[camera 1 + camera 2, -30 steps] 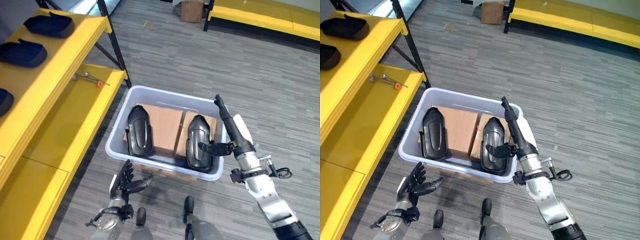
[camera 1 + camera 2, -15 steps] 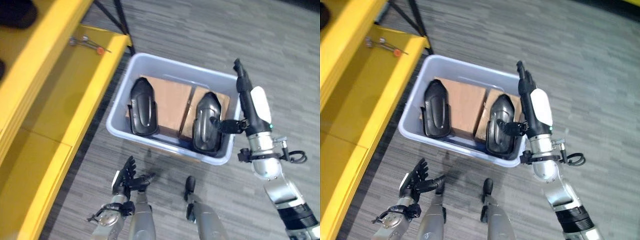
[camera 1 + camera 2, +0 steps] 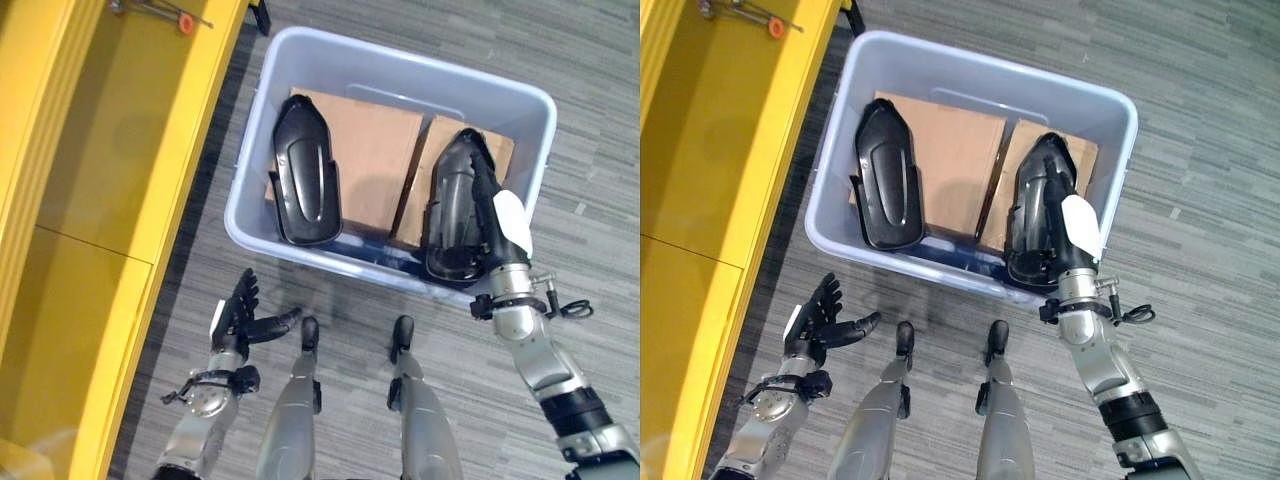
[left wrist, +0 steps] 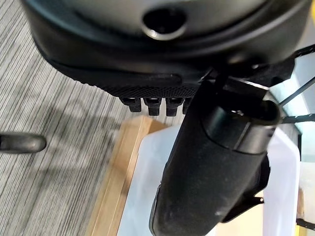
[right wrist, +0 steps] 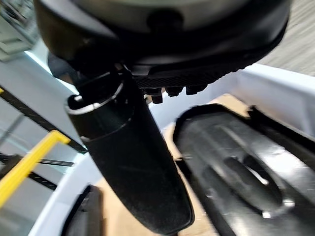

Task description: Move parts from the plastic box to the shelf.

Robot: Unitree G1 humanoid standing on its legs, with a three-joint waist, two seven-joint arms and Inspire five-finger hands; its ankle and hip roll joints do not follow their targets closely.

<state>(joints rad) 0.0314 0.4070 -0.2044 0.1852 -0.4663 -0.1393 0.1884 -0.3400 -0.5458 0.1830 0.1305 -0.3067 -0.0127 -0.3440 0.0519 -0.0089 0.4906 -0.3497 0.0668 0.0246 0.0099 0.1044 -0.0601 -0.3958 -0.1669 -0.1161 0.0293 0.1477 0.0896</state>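
Two black moulded plastic parts (image 3: 305, 175) lie in the pale plastic box (image 3: 250, 190); my right hand (image 3: 495, 225), fingers straight over one, could slip off its glossy curve.

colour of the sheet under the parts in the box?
Plain tan-brown cardboard, lining the plastic box; clearest in the left eye view.

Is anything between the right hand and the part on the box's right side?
Nothing visible. The right hand hangs open directly over the right black part inside the plastic box, with no object between them. Whether it touches the part, I cannot tell. The left hand is open outside the box.
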